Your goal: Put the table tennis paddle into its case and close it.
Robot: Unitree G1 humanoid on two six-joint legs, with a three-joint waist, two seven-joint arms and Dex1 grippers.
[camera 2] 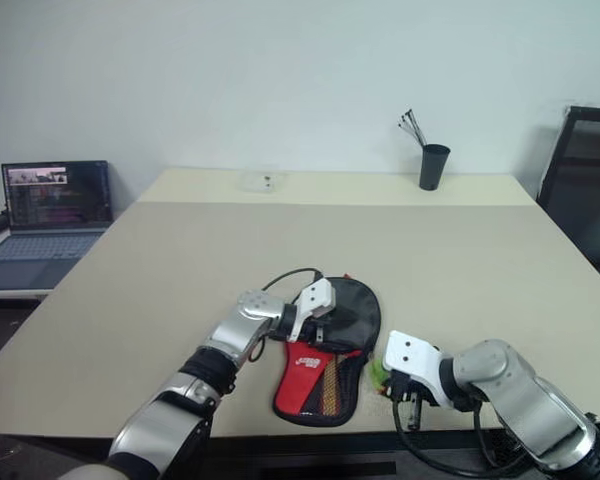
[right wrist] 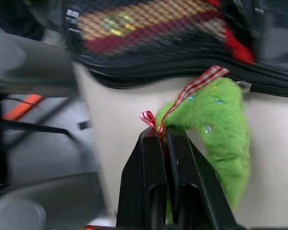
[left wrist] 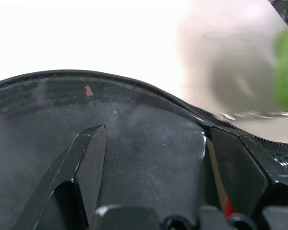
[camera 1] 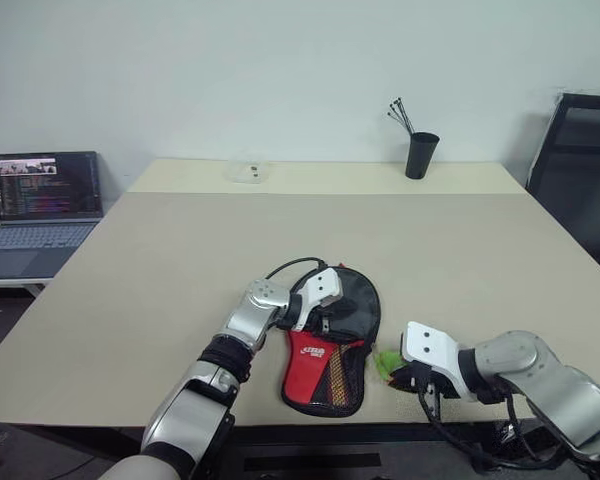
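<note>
The case (camera 1: 322, 362) lies flat near the table's front edge, with its round black part toward the far side and its red mesh part toward me. My left gripper (left wrist: 158, 139) rests on the black round part (camera 1: 355, 300), fingers spread open and nothing between them. A fluffy green zipper tag (right wrist: 221, 120) with a red-and-white ribbon hangs off the case's right edge. My right gripper (right wrist: 162, 135) is shut on it, just right of the case (camera 1: 417, 380). The table tennis paddle is hidden. A striped shape shows through the mesh (right wrist: 149, 24); I cannot tell what it is.
A black cup holding thin sticks (camera 1: 420, 155) stands at the table's far side, and a small clear item (camera 1: 248, 172) lies at the far left. An open laptop (camera 1: 45, 205) sits on a side surface to the left. A black chair (camera 1: 580, 170) stands to the right.
</note>
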